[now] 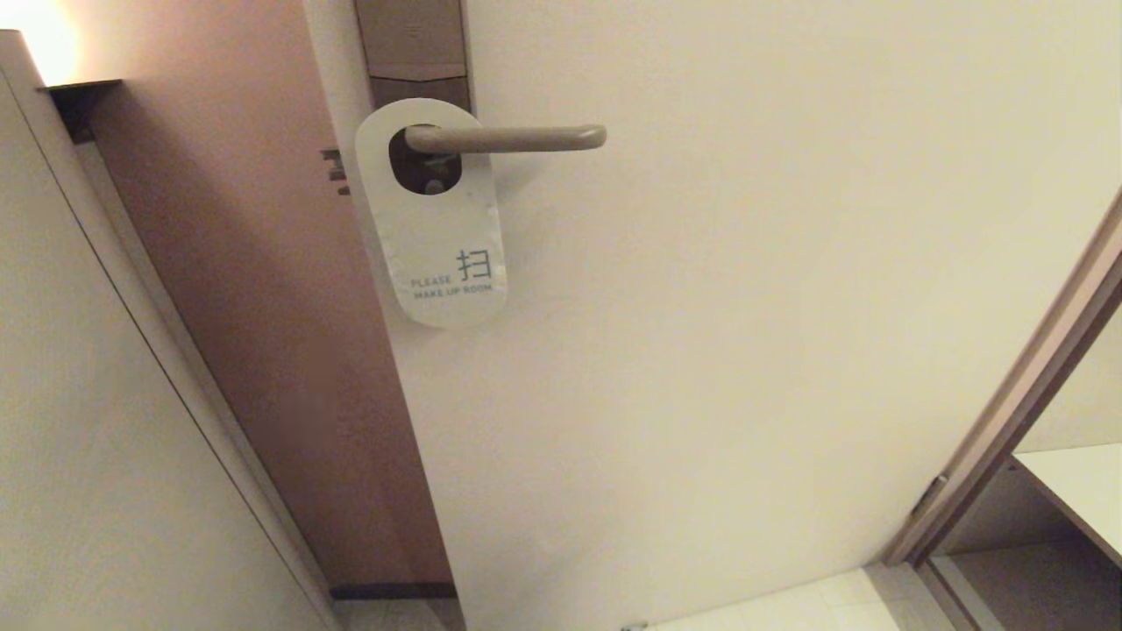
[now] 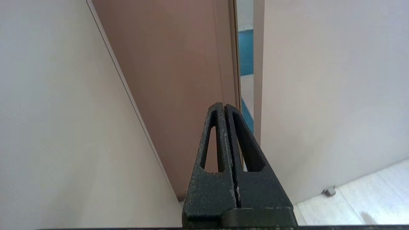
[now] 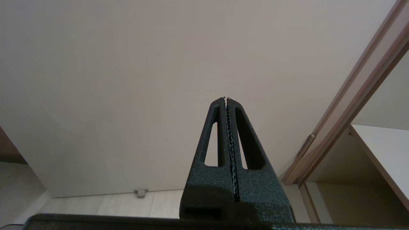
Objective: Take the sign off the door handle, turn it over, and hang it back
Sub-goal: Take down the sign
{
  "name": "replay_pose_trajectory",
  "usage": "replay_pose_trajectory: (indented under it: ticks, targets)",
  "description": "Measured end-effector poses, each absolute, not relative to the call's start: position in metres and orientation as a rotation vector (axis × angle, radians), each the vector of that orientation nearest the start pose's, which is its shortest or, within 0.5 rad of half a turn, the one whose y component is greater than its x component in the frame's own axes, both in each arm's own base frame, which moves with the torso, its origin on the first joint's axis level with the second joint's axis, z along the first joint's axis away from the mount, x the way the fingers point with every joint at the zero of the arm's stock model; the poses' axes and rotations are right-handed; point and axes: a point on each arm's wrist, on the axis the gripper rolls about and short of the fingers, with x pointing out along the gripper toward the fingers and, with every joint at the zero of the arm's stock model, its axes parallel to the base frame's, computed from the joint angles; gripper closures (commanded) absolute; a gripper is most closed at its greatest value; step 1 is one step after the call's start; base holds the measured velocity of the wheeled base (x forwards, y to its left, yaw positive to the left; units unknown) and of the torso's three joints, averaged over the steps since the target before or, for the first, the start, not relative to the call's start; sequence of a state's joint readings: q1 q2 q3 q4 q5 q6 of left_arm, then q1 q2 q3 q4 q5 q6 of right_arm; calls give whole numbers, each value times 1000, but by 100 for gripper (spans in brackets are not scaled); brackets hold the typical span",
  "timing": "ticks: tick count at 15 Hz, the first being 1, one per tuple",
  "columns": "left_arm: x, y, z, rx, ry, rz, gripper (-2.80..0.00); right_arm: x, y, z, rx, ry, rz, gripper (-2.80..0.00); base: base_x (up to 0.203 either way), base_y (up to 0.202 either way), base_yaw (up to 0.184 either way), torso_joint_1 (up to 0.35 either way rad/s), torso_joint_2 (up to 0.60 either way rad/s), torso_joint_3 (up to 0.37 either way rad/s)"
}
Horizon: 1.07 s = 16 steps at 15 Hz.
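The flat white rounded card sign (image 1: pixel 436 230) with a large oval hole hangs on the slim horizontal beige-bronze round-bar door handle (image 1: pixel 513 138), the bar passing through the hole near the card's top. Its white face shows outward, printed "PLEASE MAKE UP ROOM" near its lower end. The handle sits near the left edge of the pale cream door (image 1: pixel 745 350), on a tall brownish lock plate (image 1: pixel 412 48). The black left claw (image 2: pixel 224 107) points toward the door's edge, fingers pressed together, gripping nothing. The black right claw (image 3: pixel 226 100) faces the door's plain panel, likewise closed and empty.
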<state>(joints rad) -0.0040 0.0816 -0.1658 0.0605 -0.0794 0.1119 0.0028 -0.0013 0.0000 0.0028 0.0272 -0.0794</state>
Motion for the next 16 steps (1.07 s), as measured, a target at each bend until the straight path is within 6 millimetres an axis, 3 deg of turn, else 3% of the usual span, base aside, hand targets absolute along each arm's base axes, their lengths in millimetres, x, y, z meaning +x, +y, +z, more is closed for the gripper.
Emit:
replay_pose_trajectory:
  ticks: [4,8,16]
  targets:
    - [-22,-1,158,105,-27,-162,0,-23,1,75,-79,1,30,0,0,0,0,0,0,0]
    - [-7,-1,186,49,3,-346,0,-23,1,75,-79,1,30,0,0,0,0,0,0,0]
    - [47,-18,223,-15,7,-428,0,-23,1,75,-80,1,30,0,0,0,0,0,0,0]
